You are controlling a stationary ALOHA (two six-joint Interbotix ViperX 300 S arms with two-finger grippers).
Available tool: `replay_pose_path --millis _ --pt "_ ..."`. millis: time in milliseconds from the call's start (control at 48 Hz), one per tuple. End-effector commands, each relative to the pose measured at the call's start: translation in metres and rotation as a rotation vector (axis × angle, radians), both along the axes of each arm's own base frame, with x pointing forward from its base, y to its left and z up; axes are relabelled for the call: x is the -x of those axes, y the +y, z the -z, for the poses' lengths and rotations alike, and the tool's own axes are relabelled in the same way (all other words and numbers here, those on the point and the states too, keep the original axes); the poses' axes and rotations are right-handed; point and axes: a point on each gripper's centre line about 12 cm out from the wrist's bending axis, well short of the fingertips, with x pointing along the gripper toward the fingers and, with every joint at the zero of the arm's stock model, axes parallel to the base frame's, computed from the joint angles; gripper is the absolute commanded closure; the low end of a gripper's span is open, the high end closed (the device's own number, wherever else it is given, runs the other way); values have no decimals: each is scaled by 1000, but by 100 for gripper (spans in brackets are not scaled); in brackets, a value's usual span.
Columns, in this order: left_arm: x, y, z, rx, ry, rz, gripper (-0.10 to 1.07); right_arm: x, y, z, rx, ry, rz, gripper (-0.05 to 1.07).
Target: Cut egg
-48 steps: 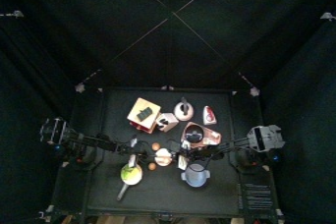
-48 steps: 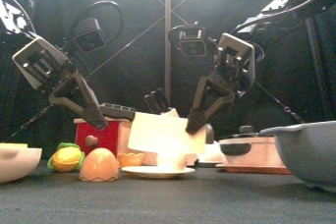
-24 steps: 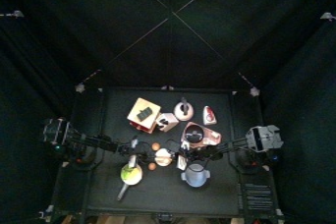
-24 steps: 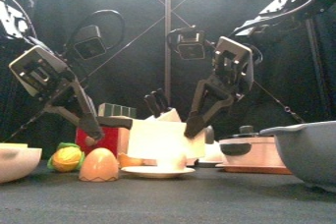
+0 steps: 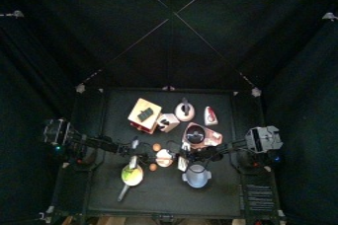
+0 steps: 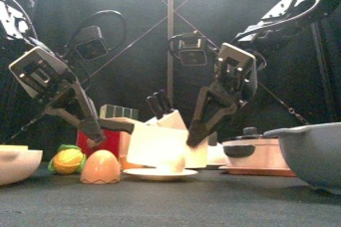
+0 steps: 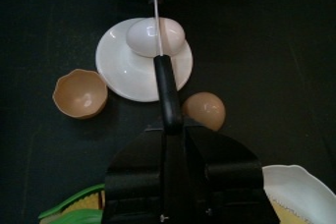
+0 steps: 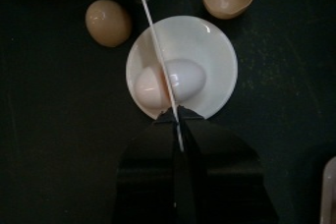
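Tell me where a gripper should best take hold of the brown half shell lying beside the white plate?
Grip the brown half shell across its sides, coming straight down. It stands open edge down on the table, free above, but the white plate is close beside it, so I would line the jaws up along the rim, not across it.

egg (image 7: pixel 155 37): white, peeled, whole | on white plate (image 7: pixel 125 66) | knife (image 7: pixel 159 31) blade across it

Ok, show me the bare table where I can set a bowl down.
Free: the strip along the table front edge, ahead of the pot; also the back left corner beside the red box. Crowded: around the plate, hemmed by the eggshell halves and knife.
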Motion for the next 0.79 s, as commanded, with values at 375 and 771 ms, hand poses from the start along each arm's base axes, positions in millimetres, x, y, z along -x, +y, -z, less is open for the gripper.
replay_pose_path --millis 375,771 --pt "-9 -4 -15 0 -55 14 51 -6 -7 -16 8 -31 25 65" --pt "-9 -5 -62 -15 -210 43 51 1 -13 -56 43 -86 57 65"
